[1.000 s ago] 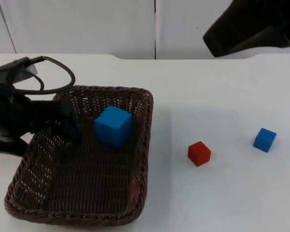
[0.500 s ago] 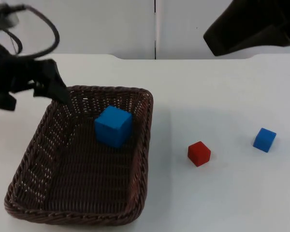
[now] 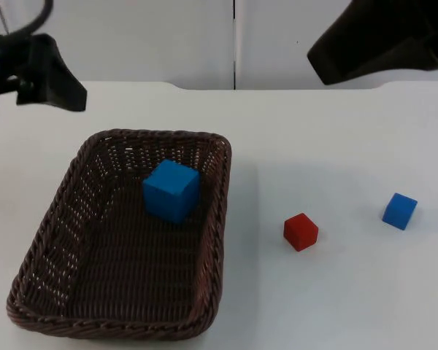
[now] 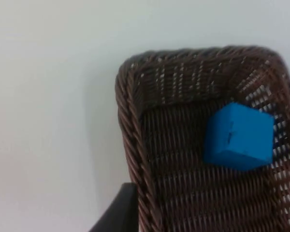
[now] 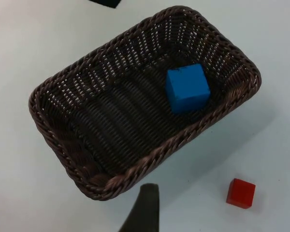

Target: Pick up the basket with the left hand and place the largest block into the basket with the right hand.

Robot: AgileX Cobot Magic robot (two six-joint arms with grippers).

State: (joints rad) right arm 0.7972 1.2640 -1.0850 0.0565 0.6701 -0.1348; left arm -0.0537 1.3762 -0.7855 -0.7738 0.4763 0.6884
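Observation:
The brown wicker basket stands on the white table, left of the middle. The largest block, a blue cube, lies inside it near the far right corner, and both appear in the left wrist view as basket and cube. My left gripper hangs above the table beyond the basket's far left corner, open and apart from the rim, with one fingertip beside the basket wall. The right arm waits high at the back right; its wrist view looks down on the basket and cube.
A small red cube and a small blue cube lie on the table to the right of the basket. The red cube lies close to the basket's right side. The grey partition wall closes the back.
My left gripper has let go of the basket's left rim and risen up and back to the far left. Basket, blocks and right arm have stayed in place.

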